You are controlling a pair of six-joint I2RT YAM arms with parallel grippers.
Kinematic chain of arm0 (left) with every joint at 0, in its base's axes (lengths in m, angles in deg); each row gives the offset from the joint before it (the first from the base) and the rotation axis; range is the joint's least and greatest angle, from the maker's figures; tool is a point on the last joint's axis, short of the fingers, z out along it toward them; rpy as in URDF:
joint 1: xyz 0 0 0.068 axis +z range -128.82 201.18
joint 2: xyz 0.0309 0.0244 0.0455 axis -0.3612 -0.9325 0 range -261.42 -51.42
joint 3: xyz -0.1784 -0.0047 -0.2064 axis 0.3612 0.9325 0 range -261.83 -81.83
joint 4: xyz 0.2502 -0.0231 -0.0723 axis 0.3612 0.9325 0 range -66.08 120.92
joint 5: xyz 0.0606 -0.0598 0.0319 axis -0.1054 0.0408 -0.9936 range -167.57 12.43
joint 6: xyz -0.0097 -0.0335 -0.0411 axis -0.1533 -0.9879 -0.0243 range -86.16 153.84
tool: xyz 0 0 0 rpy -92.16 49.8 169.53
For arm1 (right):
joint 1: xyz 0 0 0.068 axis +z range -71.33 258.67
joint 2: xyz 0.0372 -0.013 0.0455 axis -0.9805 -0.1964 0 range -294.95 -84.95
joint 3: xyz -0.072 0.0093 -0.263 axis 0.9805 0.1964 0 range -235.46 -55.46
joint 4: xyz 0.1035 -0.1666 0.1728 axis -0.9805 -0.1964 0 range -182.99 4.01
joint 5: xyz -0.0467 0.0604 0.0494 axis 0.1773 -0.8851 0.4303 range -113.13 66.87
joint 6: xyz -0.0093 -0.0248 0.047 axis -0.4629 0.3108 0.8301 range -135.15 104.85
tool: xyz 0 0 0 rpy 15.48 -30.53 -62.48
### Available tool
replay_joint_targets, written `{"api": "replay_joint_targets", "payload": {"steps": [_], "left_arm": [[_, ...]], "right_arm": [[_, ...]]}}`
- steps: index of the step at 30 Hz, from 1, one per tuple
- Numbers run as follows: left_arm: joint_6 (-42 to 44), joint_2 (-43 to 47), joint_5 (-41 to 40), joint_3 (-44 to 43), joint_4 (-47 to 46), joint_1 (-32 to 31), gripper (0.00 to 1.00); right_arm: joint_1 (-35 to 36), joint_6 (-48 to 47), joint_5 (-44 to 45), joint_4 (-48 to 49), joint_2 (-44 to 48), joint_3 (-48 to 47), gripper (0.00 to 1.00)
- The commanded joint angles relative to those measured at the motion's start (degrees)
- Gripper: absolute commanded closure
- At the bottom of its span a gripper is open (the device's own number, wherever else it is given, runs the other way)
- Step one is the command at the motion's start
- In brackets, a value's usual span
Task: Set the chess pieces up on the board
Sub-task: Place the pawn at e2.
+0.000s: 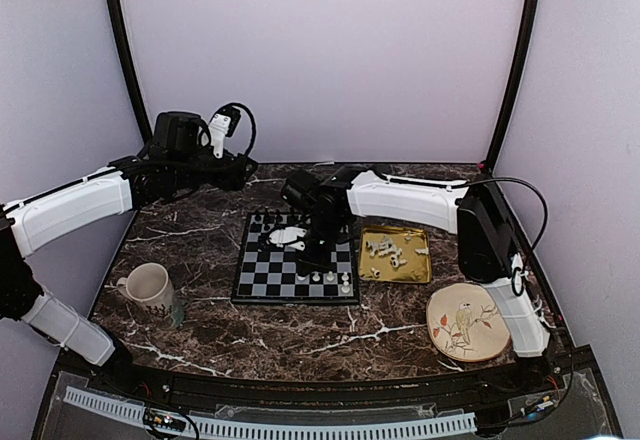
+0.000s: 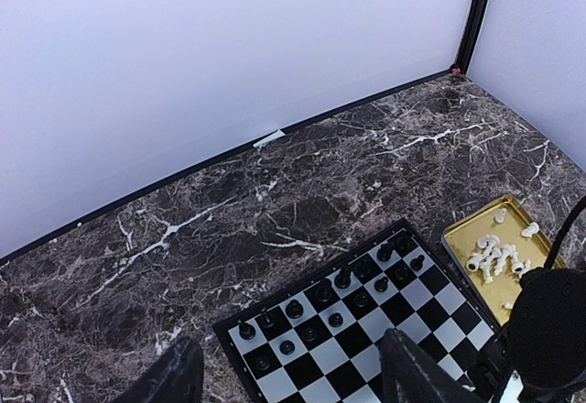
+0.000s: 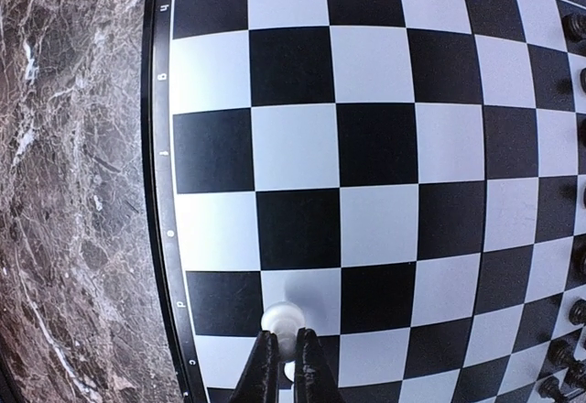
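Chess piece (image 3: 282,316), white, pinched between right claw (image 3: 286,348) tips, over board (image 3: 385,147)

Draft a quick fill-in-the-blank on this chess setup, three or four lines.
Loose cream plastic chessmen lie in the shiny ___ square tray.
The ___ gripper pinches one cream chessman at the black-and-silver checked chessboard.
The round ceramic plate is painted with a ___.
The beige ceramic mug stands ___ of the chessboard.
Missing: gold; right; bird; left.

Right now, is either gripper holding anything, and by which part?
Right gripper is shut on a white chess piece, pinched at the fingertips. A rounded end pokes out past them; which end, I cannot tell. Left gripper is open and empty.
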Motion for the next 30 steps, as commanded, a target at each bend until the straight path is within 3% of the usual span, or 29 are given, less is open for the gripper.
{"api": "replay_joint_targets", "payload": {"steps": [1,10,16,20,26,30], "left_arm": [[0.42,1.87,-0.20,0.75,-0.45,0.32,0.32],[0.51,1.69,0.02,0.74,-0.35,0.34,0.32],[0.61,1.52,0.07,0.75,-0.33,0.39,0.32],[0.68,1.43,0.23,0.74,-0.33,0.37,0.32],[0.61,1.02,0.61,0.90,-0.49,0.39,0.32],[0.41,0.24,1.49,0.91,-0.50,0.32,0.32]], "right_arm": [[0.24,0.19,0.67,0.18,-1.67,-1.66,0.96],[0.24,0.49,1.48,1.29,-2.38,-0.97,0.95],[0.24,0.91,1.23,1.80,-2.58,-1.23,0.90],[0.24,1.13,1.47,1.98,-1.70,-1.27,0.81],[-0.11,1.08,3.21,0.98,2.79,-0.91,0.76],[-2.55,1.95,2.78,2.56,9.82,5.42,0.74]]}}
